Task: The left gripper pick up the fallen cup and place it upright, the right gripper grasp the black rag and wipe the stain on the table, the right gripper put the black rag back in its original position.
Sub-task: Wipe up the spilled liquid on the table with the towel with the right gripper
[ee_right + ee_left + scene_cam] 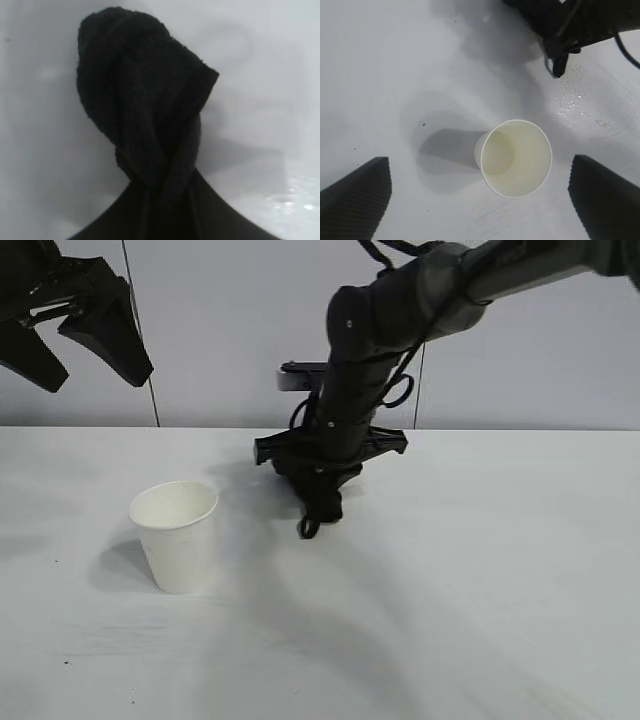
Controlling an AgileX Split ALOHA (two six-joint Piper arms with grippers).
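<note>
- The plain white tapered paper cup point(177, 535) stands upright on the broad, flat white table point(480, 620), nearest the exterior camera and toward that view's left, with its open rolled rim facing up and its shadow falling beside it.
- From the left wrist view the cup point(516, 157) sits between and just beyond the two wide black fingers point(356, 197), which touch nothing.
- The left gripper point(62, 335) hangs high in the upper left corner of the exterior view, well above and apart from the cup, its jaws spread wide and empty.
- The right gripper point(318, 492), on its thick black arm with looped cables, reaches down over the middle of the table, behind and to the right of the cup.
- Its jaws are pinched narrow on the small, bunched black rag point(322, 508), which hangs twisted below the fingertips with its lower end at or just above the tabletop; contact cannot be told.
- The right wrist view shows the rag point(142, 120) as a lumpy, twisted bundle gripped at one end.
- The stain point(575, 102) shows in the left wrist view as thin, glinting wet trails and droplets on the table, just beside the rag's hanging tip point(559, 65) and beyond the cup.
</note>
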